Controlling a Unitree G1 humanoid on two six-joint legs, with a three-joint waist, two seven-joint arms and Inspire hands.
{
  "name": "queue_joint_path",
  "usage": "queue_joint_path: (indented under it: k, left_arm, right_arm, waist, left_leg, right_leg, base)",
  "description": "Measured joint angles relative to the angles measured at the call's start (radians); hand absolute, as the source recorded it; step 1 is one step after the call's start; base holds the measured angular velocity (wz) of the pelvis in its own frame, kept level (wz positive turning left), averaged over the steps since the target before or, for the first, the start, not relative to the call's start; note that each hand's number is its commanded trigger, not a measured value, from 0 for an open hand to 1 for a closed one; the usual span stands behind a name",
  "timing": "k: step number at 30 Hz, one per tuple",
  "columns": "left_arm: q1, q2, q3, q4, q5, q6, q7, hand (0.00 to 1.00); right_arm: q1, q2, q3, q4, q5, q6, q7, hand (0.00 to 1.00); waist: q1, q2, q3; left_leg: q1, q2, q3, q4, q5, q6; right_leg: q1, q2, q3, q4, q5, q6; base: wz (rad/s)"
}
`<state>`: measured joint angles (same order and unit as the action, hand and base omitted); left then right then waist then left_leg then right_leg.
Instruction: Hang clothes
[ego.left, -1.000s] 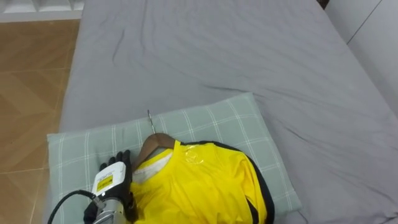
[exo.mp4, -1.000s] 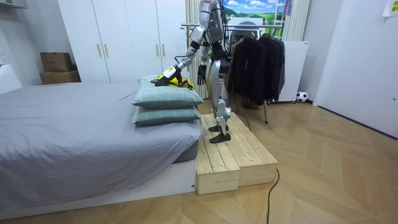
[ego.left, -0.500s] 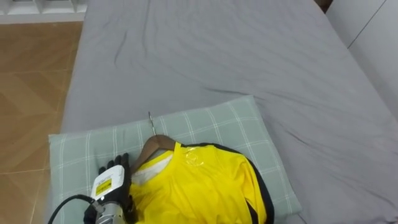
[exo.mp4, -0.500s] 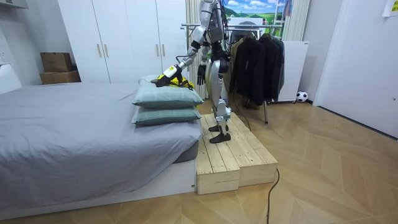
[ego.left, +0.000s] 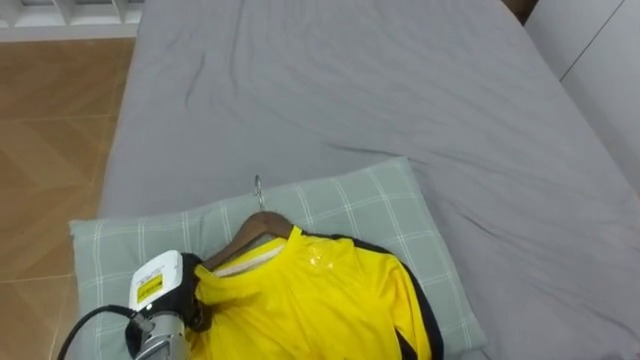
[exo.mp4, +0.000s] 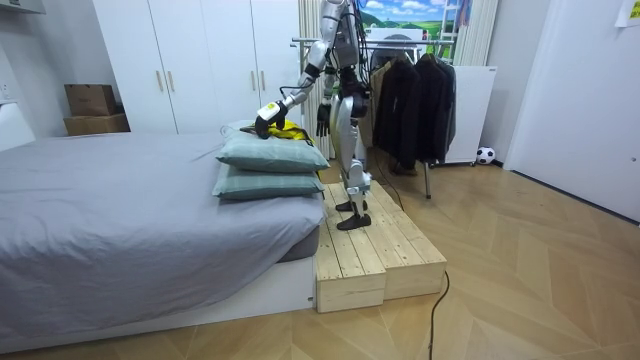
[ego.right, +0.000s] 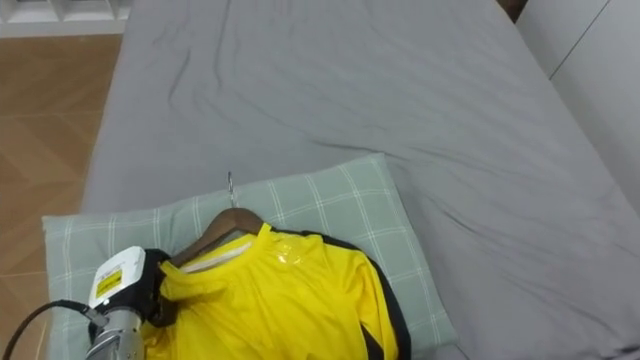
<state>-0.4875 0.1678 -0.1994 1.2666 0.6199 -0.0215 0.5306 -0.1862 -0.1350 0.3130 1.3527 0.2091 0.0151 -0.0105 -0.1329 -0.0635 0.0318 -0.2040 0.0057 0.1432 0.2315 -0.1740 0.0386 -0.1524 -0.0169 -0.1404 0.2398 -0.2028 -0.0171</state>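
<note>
Since the earlier frame, the left hand has closed in on the shoulder of the yellow shirt, and the wooden hanger has shifted slightly to the right. The shirt sits on the hanger and lies on the green checked pillow at the foot of the grey bed. The left hand's tips are buried in the fabric, so its grip cannot be determined. The right hand hangs beside the body, its state unreadable. The robot stands on the wooden platform beside the bed.
</note>
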Motion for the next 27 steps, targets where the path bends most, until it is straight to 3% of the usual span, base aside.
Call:
queue_joint_path:
  k: [3,5,6,7,8,9,11,13,17,27]
  left_arm:
    - [0.005,0.0,0.0,0.001,-0.001,0.003,-0.001,1.0]
    - [0.008,-0.002,-0.003,0.002,0.0,0.007,-0.009,1.0]
    - [0.01,-0.002,-0.001,0.004,-0.005,0.01,-0.011,1.0]
    - [0.01,0.007,0.001,0.005,-0.021,0.01,-0.011,1.0]
    - [0.011,0.012,0.006,0.007,-0.022,0.012,-0.011,1.0]
    - [0.015,0.015,0.033,0.013,-0.022,0.018,-0.013,1.0]
    - [0.018,0.023,0.038,0.018,-0.028,0.021,-0.016,1.0]
    - [0.021,0.015,0.038,0.018,-0.029,0.022,-0.017,1.0]
    - [0.028,0.0,0.037,0.009,-0.066,0.02,-0.018,1.0]
    - [0.037,0.003,0.035,0.01,-0.116,0.025,-0.035,1.0]
  right_arm:
    - [0.0,0.0,0.0,0.0,0.0,0.0,0.0,0.0]
    - [0.0,0.0,0.0,0.001,0.001,-0.001,0.0,0.0]
    - [0.002,0.001,-0.002,0.002,0.012,-0.002,-0.002,0.0]
    - [-0.006,0.001,-0.001,0.001,0.018,-0.003,-0.006,0.0]
    - [-0.015,0.001,0.0,0.001,0.018,-0.004,-0.01,0.0]
    - [-0.017,-0.003,0.011,0.002,0.017,-0.012,-0.026,0.0]
    - [-0.015,0.004,0.02,0.006,0.017,-0.015,-0.032,0.0]
    - [-0.002,0.005,0.016,0.0,0.028,-0.018,-0.03,0.0]
    - [-0.009,0.01,0.016,0.001,0.03,-0.018,-0.018,0.0]
    - [0.002,0.008,-0.003,0.001,0.029,-0.018,0.003,0.0]
  waist:
    - [0.001,0.0,0.0]
    - [0.002,0.001,0.0006]
    - [0.009,0.002,0.0017]
    - [0.031,0.001,0.0029]
    - [0.033,-0.002,0.001]
    - [0.015,0.028,0.0016]
    - [-0.007,0.028,0.0014]
    - [-0.027,0.025,0.0029]
    - [-0.018,0.009,0.0045]
    - [-0.025,0.033,0.0012]
  left_leg:
    - [0.008,0.001,-0.017,-0.008,0.001,-0.002]
    - [0.017,0.005,-0.064,-0.016,0.004,-0.006]
    - [0.025,0.01,-0.131,-0.021,0.007,-0.01]
    - [0.021,0.012,-0.164,-0.019,0.006,-0.012]
    - [0.016,0.012,-0.168,-0.016,0.001,-0.021]
    - [0.001,0.026,-0.18,-0.012,-0.009,-0.047]
    - [0.01,0.036,-0.113,-0.029,0.004,-0.067]
    - [0.025,0.042,-0.033,-0.067,0.033,-0.051]
    - [0.038,0.038,-0.013,-0.071,0.036,-0.047]
    - [0.059,0.031,-0.001,-0.067,0.032,-0.041]
  right_leg:
    - [-0.004,0.002,-0.002,0.013,0.0,0.0]
    - [-0.036,0.004,-0.007,0.069,-0.005,-0.004]
    - [-0.079,0.008,0.006,0.104,-0.021,-0.008]
    - [-0.132,0.01,0.036,0.037,0.01,-0.023]
    - [-0.156,0.002,0.039,-0.009,0.077,-0.03]
    - [-0.146,0.007,-0.009,-0.007,0.12,-0.04]
    - [-0.126,0.007,-0.015,-0.01,0.12,-0.04]
    - [-0.105,0.008,0.01,-0.017,0.116,-0.035]
    - [-0.096,0.005,-0.001,-0.023,0.113,-0.03]
    - [-0.066,0.007,0.001,-0.043,0.106,-0.036]
  base:
    - [0.0]
    - [-0.12]
    - [-0.54]
    - [-0.65]
    - [-0.41]
    - [0.13]
    - [0.4]
    - [0.53]
    - [0.11]
    - [-0.02]
